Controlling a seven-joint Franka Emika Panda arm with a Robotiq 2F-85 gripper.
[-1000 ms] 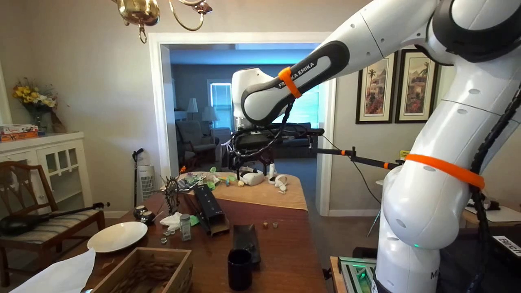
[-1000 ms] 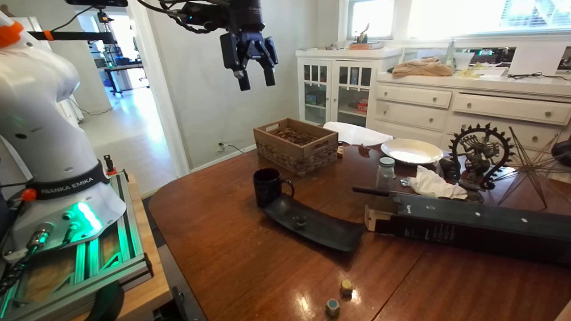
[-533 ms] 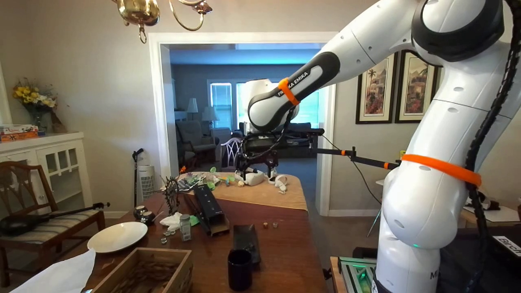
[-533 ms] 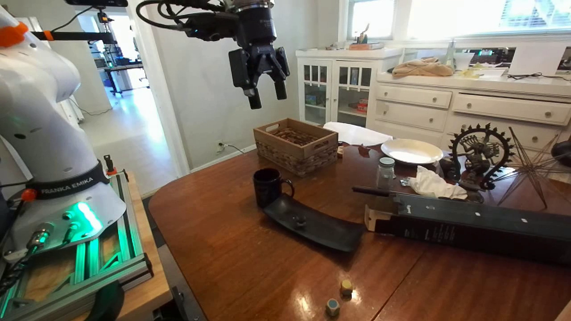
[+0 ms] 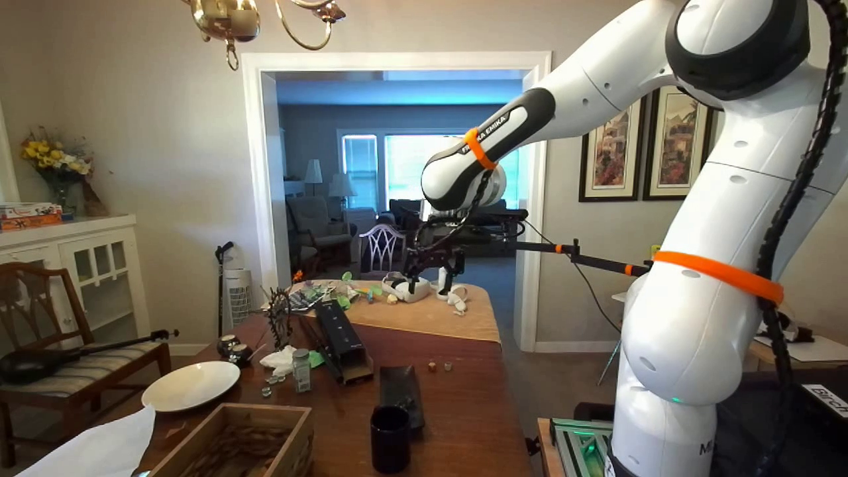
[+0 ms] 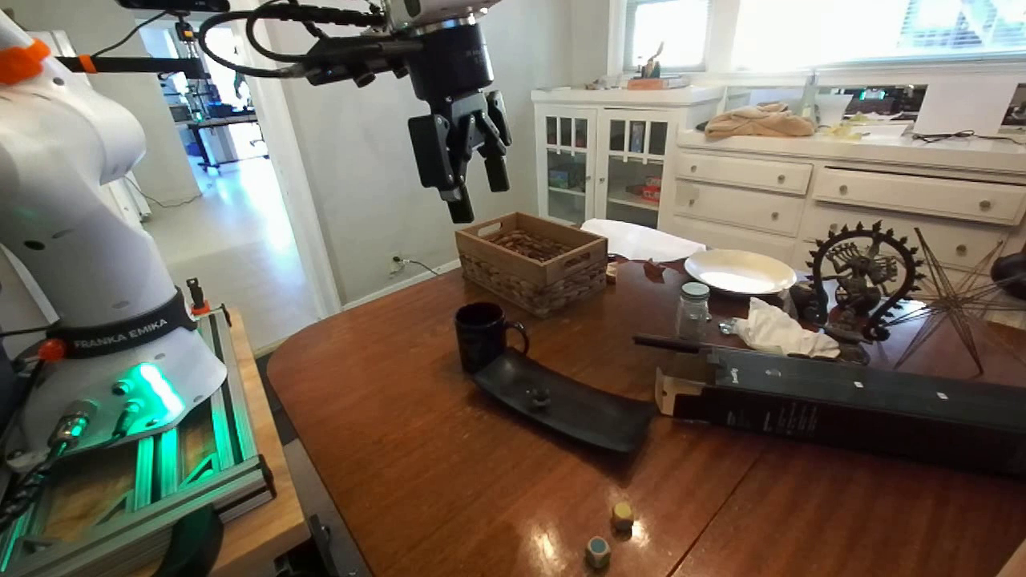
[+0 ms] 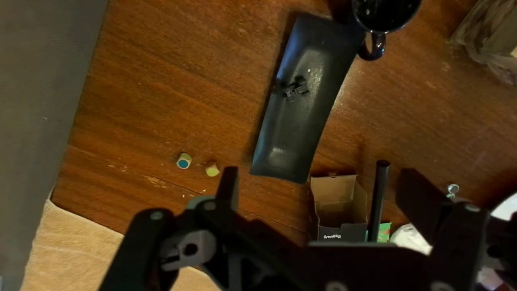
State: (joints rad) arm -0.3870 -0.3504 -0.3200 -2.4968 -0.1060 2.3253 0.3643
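Gripper (image 6: 479,197) spread wide, nothing held. Any descent best made slowly; mug (image 6: 478,340) and box (image 6: 850,409) beside tray (image 7: 305,115) avoided.

white arm (image 5: 735,215) | orange bands (image 5: 719,273) | black ribbed cable (image 5: 811,162) | black gripper (image 6: 480,199)

Brass chandelier (image 5: 227,18) overhead, framed prints (image 5: 613,149) on wall (image 5: 570,308), flowers (image 5: 53,158) atop white cabinet (image 5: 99,237)

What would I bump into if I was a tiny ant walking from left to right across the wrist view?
Blue-faced little cube, yellow-faced little cube, long black tray, black rod, crumpled white thing, small shiny round thing, and last the white plate at the edge.
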